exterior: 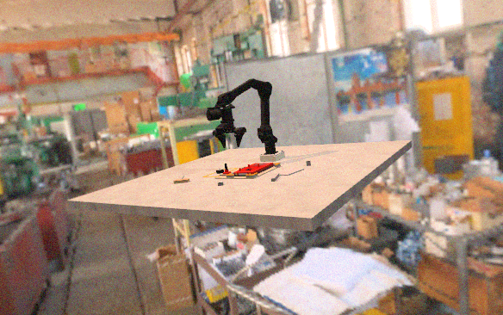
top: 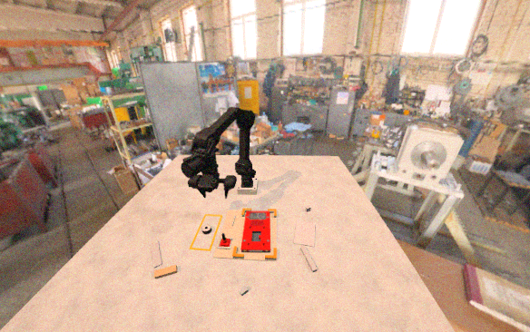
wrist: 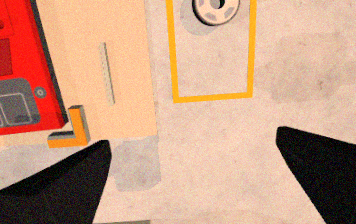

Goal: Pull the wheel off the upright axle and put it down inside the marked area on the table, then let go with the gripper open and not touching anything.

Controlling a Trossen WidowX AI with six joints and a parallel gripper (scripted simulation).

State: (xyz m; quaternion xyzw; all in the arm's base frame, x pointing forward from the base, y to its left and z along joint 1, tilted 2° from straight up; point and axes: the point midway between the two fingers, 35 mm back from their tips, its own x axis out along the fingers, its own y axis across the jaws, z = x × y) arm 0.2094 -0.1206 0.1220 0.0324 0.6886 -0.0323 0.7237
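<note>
Beige tabletop (top: 318,281) carries the small grey spoked wheel (top: 207,229) inside the yellow-outlined rectangle (top: 198,239). My black parallel-jaw gripper (top: 217,187) hangs wide, empty, well above. I judge release finished; nothing further needed.

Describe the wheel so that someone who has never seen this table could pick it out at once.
Start at the red panel on the tan board mid-table, then look to the yellow outlined rectangle painted on the table beside the board. The wheel lies flat inside that outline: a small pale disc with a dark side wall and a centre hole, the only round thing there, apart from the black axle standing on its red block.
</note>
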